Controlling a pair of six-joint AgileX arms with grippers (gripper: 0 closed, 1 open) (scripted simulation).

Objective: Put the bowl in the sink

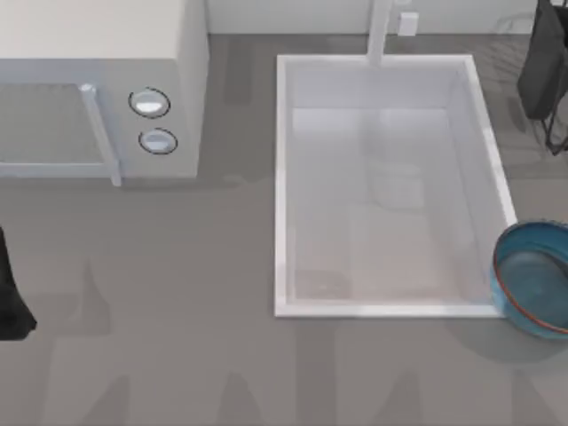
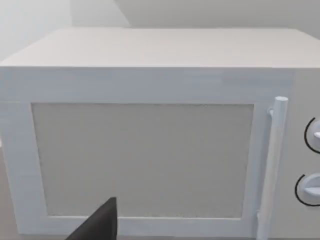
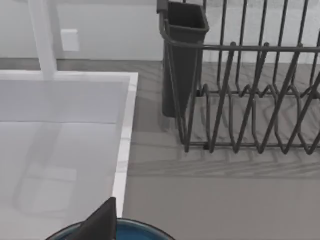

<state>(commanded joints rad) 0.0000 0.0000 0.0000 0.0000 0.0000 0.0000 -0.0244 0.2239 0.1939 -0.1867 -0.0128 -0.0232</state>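
The teal-blue bowl [image 1: 537,280] with its reddish-brown rim stands on the counter at the right edge of the table, just outside the sink's front right corner. The sink [image 1: 280,177] is a large white basin in the middle, with a white faucet [image 1: 382,31] at its back rim. In the right wrist view a dark part of my right gripper [image 3: 102,222] hangs just above the bowl [image 3: 140,231], beside the sink rim [image 3: 125,150]. My left arm [image 1: 11,297] stays at the table's left edge, and its gripper [image 2: 100,222] faces the microwave door.
A white microwave [image 1: 98,53] with two round knobs fills the back left. A dark wire dish rack [image 1: 546,71] with a cutlery holder [image 3: 182,60] stands at the back right, behind the bowl. Bare grey counter lies in front of the sink.
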